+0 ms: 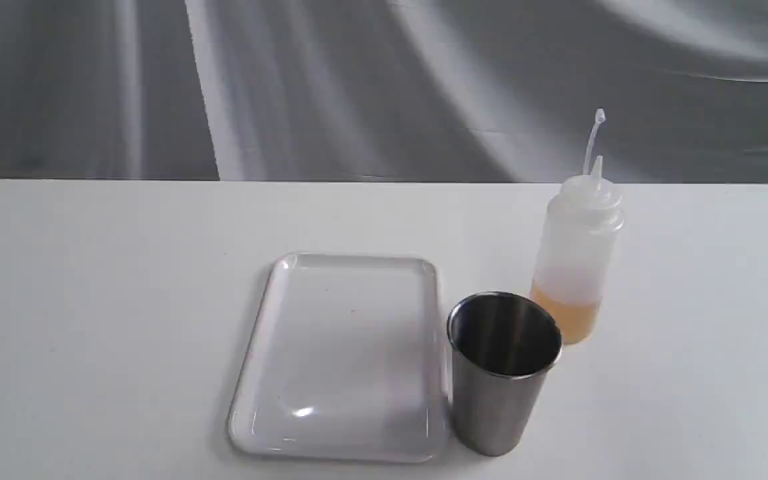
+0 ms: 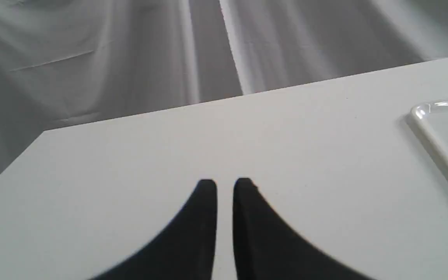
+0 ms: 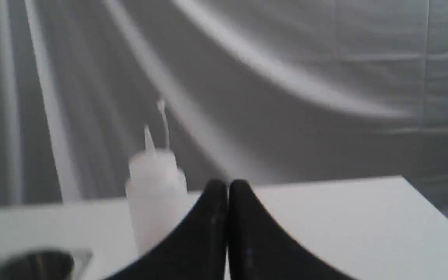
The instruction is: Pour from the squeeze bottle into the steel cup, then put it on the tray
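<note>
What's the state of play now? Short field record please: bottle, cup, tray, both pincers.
squeeze bottle: upright on table, behind-right of cup, uncapped, little amber liquid
steel cup: upright on table, by tray's right edge
tray: nothing on it
left pincer: almost closed, empty
right pincer: shut, empty, apart from bottle
</note>
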